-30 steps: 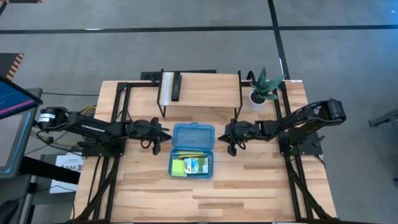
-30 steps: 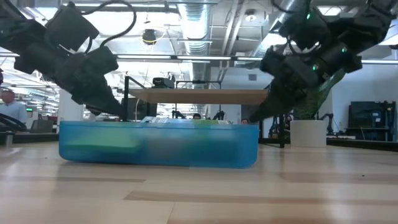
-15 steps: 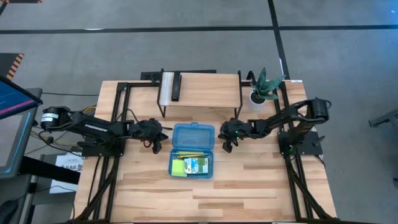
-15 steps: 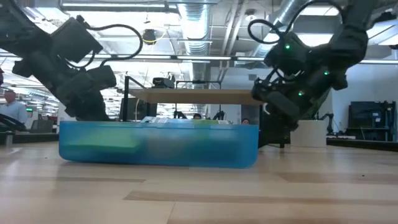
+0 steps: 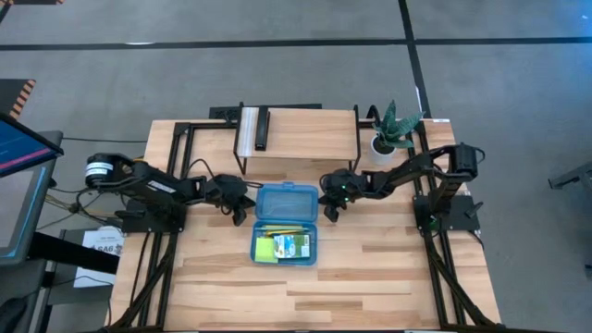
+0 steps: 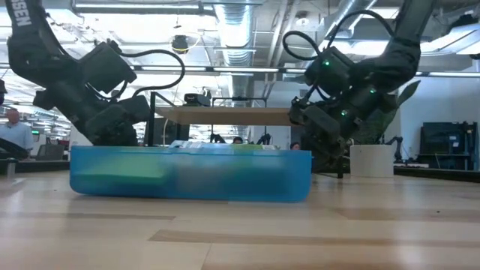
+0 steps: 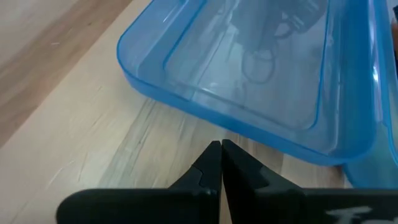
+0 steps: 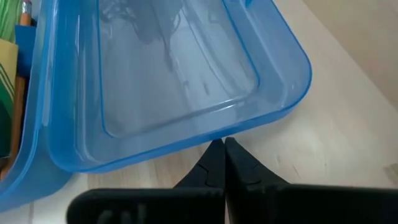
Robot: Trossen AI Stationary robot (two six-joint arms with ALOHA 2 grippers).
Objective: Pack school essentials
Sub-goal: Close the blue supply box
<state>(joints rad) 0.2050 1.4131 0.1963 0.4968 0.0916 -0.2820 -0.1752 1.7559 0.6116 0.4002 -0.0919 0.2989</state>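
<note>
The blue translucent case (image 5: 286,223) lies open on the table. Its lid (image 5: 287,202) is the far half and is empty. Its base (image 5: 285,244) is the near half. The base holds a lime-green sticky-note pad (image 5: 265,249), a crayon box (image 5: 295,245) and pencils (image 5: 282,229). My left gripper (image 5: 245,211) is shut, low beside the lid's left rim (image 7: 186,102), with a strip of table between (image 7: 221,149). My right gripper (image 5: 326,209) is shut, with its tips at the lid's right rim (image 8: 222,148). My right gripper's shut fingertips (image 8: 217,152) stand at the lid's right rim (image 8: 205,138), slanting down from the table's right. I cannot tell whether they touch it. The lid lies flat on the table.
A small wooden shelf (image 5: 298,134) stands behind the case and carries a dark and a white object. A potted plant (image 5: 392,129) stands at the far right. Bare wood lies toward the near edge (image 5: 305,296). People show in the room beyond the table (image 6: 10,127).
My right gripper has moved toward the table's left and down, from clear of the case to the lid's right rim. My left gripper has come down and slightly toward the lid's left rim. The case has stayed where it was.
</note>
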